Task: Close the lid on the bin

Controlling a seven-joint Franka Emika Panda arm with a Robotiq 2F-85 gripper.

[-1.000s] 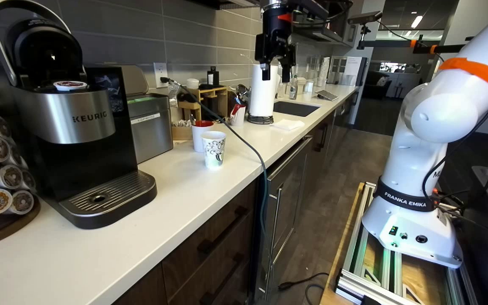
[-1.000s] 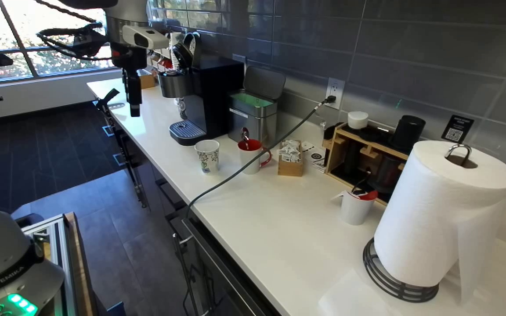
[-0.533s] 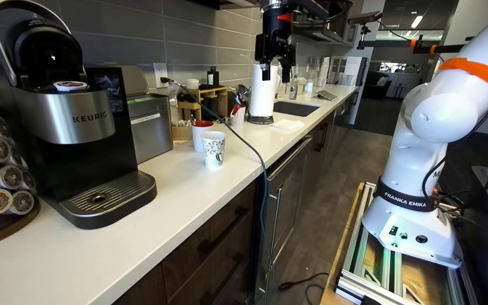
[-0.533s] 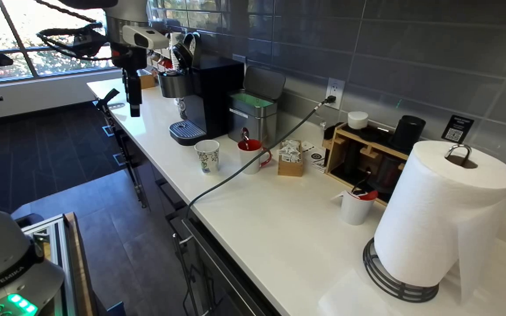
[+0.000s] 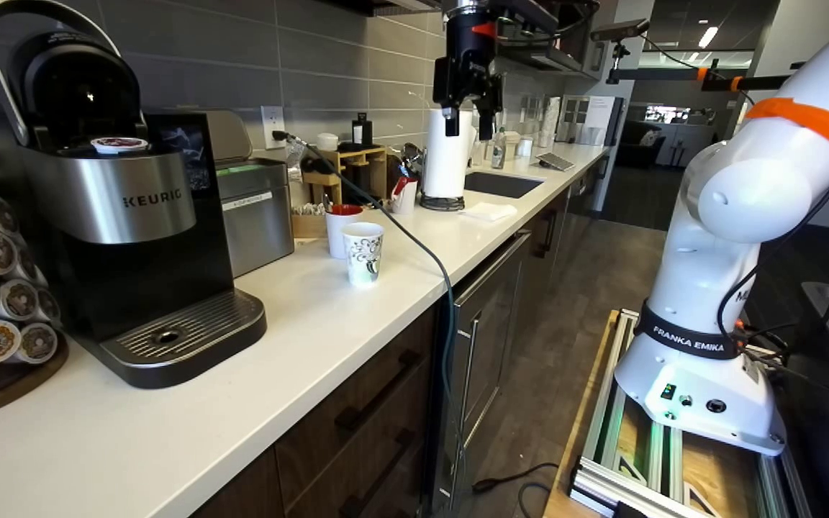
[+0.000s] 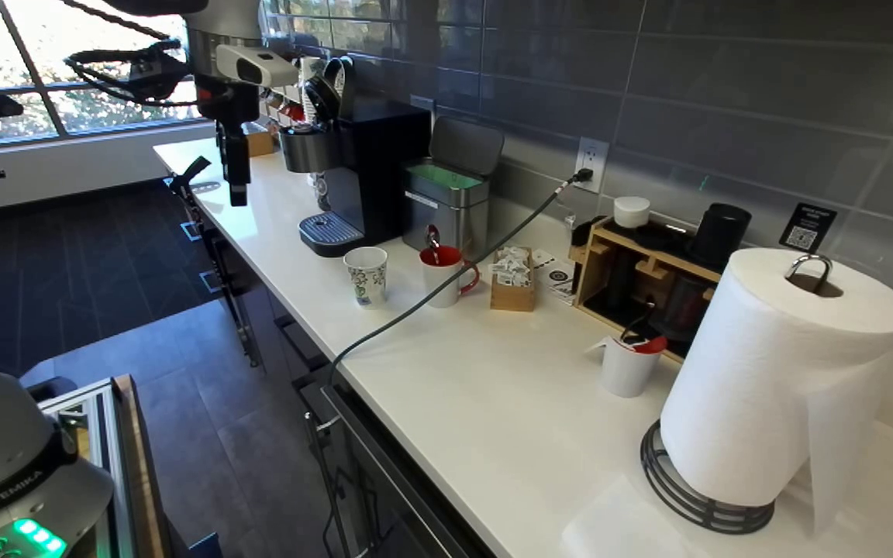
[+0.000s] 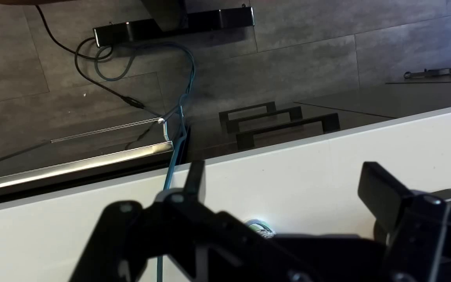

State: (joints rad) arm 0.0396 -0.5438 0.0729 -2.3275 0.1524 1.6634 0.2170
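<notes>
The bin is a small boxy dark-grey container with a lighter front, beside the coffee machine against the wall. It shows in both exterior views. Its lid stands up and tilted back toward the wall; part of it also shows in an exterior view. A green lining shows inside the open top. My gripper hangs pointing down in the air, well apart from the bin; it also shows in an exterior view. In the wrist view its jaws are wide apart and empty. The bin is out of the wrist view.
The coffee machine, with its top up, stands beside the bin. A paper cup, a red-and-white mug and a packet box stand in front. A cable crosses from the outlet over the counter edge. A paper towel roll stands farther along.
</notes>
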